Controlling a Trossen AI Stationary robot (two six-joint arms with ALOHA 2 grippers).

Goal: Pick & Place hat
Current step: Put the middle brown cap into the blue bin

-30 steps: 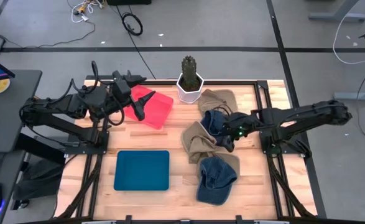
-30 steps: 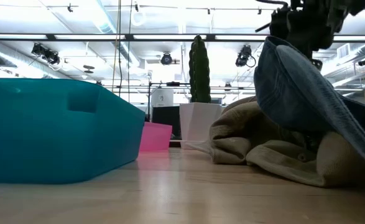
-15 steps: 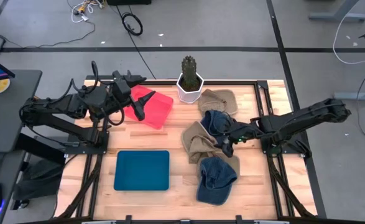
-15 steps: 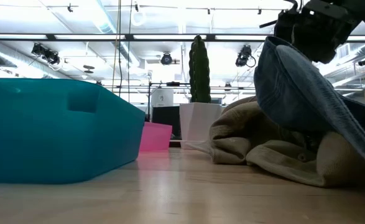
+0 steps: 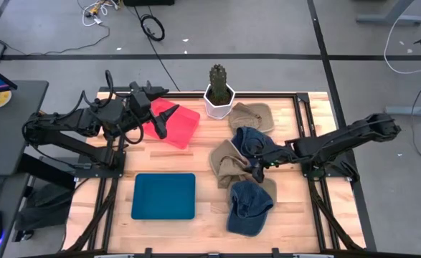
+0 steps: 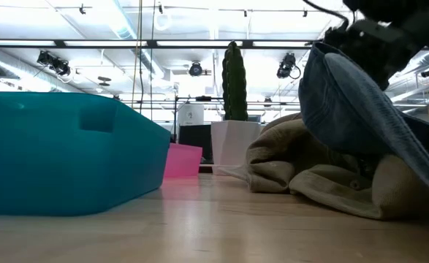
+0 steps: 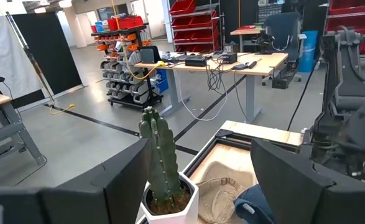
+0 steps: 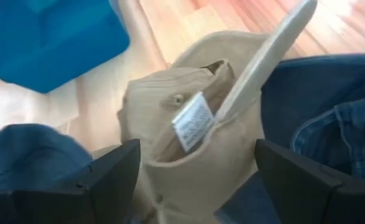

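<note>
Several hats lie on the right half of the table. A tan hat (image 5: 254, 115) is farthest, then a blue denim hat (image 5: 247, 139), a crumpled tan hat (image 5: 226, 163) and another denim hat (image 5: 249, 207) nearest. My right gripper (image 5: 256, 170) hangs open just above the crumpled tan hat. In the right wrist view its fingers stand on either side of this hat's upturned inside, where a white label (image 8: 194, 122) and the brim (image 8: 264, 61) show. My left gripper (image 5: 163, 120) waits open over the pink tray (image 5: 182, 130).
A teal tray (image 5: 163, 196) lies at the near left. A cactus in a white pot (image 5: 219, 94) stands at the far edge, between the pink tray and the hats. In the low view the nearest denim hat (image 6: 360, 117) hides most of my right gripper.
My right gripper has come down over the crumpled tan hat, tipping further downward. It has stayed open. The hats have not moved.
</note>
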